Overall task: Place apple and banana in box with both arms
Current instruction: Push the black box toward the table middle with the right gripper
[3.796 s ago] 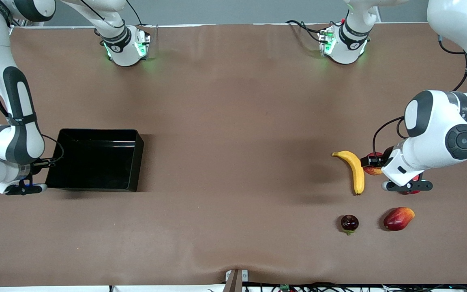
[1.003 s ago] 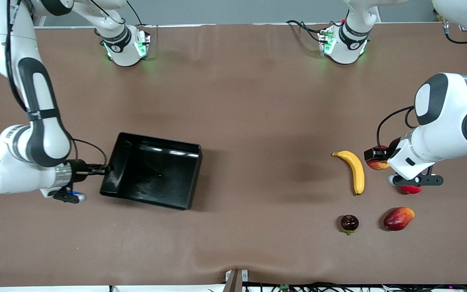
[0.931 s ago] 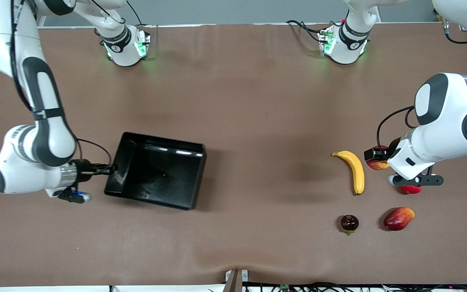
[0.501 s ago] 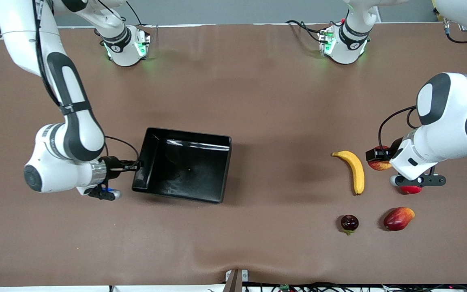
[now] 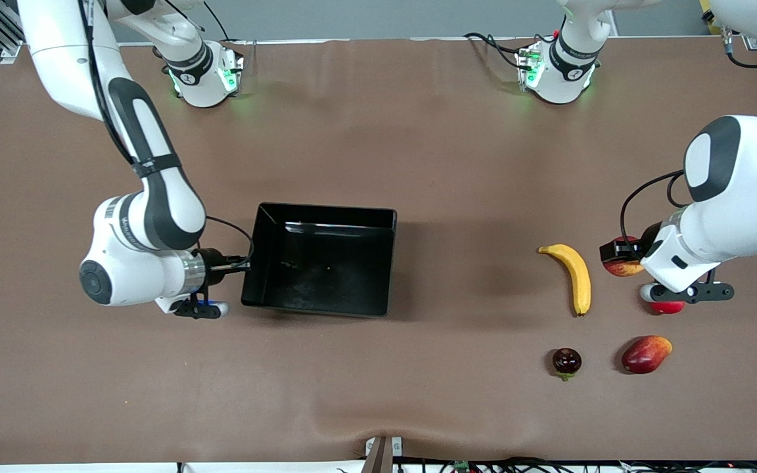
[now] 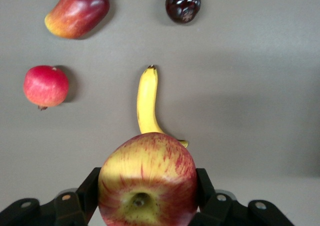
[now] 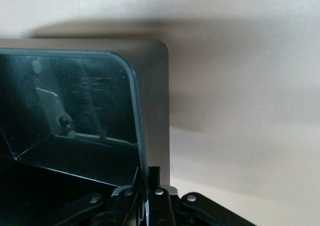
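The black box sits near the table's middle. My right gripper is shut on the box's wall at the right arm's end; the right wrist view shows the fingers pinching the wall. My left gripper is shut on the apple, held well above the table beside the banana. In the left wrist view the streaked apple sits between the jaws, with the banana lying on the table below it.
A plain red fruit lies partly under the left hand. A red-orange mango and a dark round fruit lie nearer the front camera. They also show in the left wrist view: the red fruit, mango, dark fruit.
My right gripper has dragged the box toward the table's middle and squared it up. My left gripper has lifted slightly with the apple.
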Robot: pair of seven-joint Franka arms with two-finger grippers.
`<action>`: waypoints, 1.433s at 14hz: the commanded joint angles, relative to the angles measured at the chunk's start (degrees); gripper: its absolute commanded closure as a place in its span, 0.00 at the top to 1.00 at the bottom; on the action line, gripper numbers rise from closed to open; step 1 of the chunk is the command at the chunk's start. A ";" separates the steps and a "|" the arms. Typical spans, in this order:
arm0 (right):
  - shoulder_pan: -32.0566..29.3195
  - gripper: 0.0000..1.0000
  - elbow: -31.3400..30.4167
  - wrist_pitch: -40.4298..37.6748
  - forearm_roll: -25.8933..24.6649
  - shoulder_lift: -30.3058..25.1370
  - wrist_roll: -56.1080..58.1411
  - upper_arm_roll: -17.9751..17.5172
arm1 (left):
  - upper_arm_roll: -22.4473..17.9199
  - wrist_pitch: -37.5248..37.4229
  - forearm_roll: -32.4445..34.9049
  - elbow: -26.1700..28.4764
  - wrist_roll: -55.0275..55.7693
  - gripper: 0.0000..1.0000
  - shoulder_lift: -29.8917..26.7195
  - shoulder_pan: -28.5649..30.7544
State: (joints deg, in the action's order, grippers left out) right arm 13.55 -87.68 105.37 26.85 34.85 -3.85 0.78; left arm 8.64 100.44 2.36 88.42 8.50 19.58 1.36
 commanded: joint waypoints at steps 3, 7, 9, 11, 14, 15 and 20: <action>4.37 0.00 -0.30 4.84 2.41 0.13 -1.24 0.36 | 0.06 -4.19 -0.69 0.00 -0.77 0.00 -2.26 1.81; 6.83 0.00 -0.21 5.90 3.21 0.84 -2.48 0.45 | 0.06 -5.69 -0.78 0.00 -0.51 0.00 -2.79 1.89; 7.71 0.00 -0.21 5.90 3.21 0.93 -2.91 0.45 | 0.06 -5.78 -0.78 0.09 0.19 0.00 -2.79 1.89; 9.29 0.00 0.14 6.86 3.21 1.36 -4.40 0.45 | 0.06 -6.65 -0.78 0.09 -0.07 0.00 -2.88 1.98; 11.23 0.00 0.23 8.27 3.30 1.98 -5.82 0.54 | 0.06 -8.41 -0.78 0.00 -0.59 0.00 -3.05 2.24; 11.76 0.00 0.23 9.15 3.30 1.98 -6.51 0.54 | 0.06 -8.76 -0.69 0.00 -0.59 0.00 -3.32 2.24; 14.57 0.00 0.40 11.70 4.26 2.86 -10.82 0.63 | 0.67 -9.38 -0.69 0.09 0.11 0.00 -2.44 2.42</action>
State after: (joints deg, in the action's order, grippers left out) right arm 27.23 -88.04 116.93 28.45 37.62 -13.69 0.86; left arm 8.62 91.87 2.36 88.32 8.46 17.75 3.49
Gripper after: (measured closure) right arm 0.943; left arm 0.216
